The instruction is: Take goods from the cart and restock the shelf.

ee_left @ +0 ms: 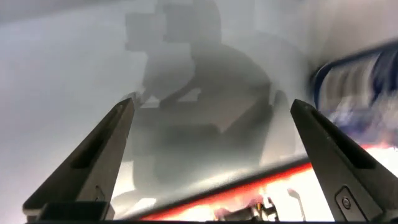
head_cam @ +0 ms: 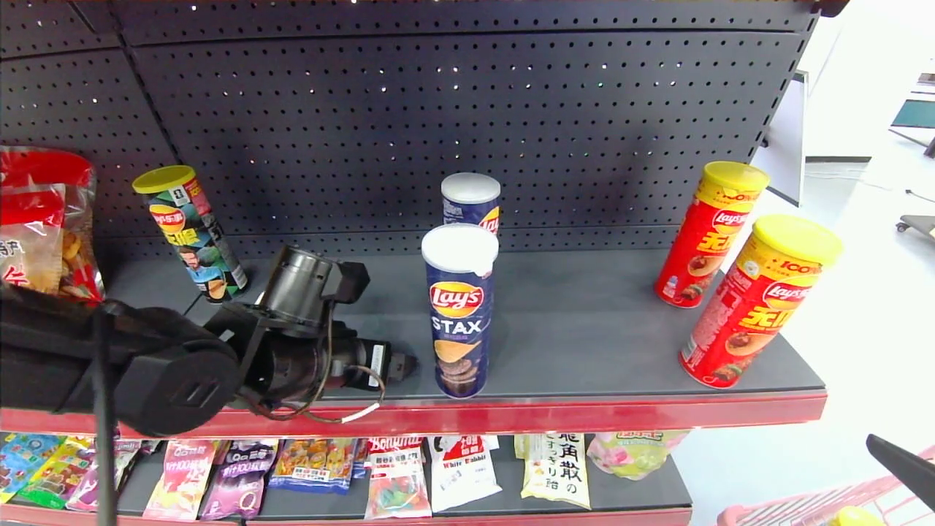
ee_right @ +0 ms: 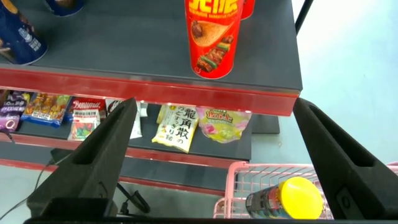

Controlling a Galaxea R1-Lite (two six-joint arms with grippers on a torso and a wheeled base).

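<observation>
The head view shows the left arm low over the shelf [head_cam: 584, 329], just beside the front blue chip can [head_cam: 460, 310]. In the left wrist view, the left gripper [ee_left: 212, 106] is spread wide with nothing between its fingers. The right gripper [ee_right: 214, 106], also released and empty, hangs above the pink cart [ee_right: 261, 166]. There, the right wrist view shows a yellow-lidded can [ee_right: 292, 198].

Shelf [head_cam: 584, 329]: dark grey deck, red front edge. Blue can [head_cam: 459, 321]: white lid. Red can [head_cam: 756, 307]: yellow lid. Cart [ee_right: 249, 167]: pink wire.
</observation>
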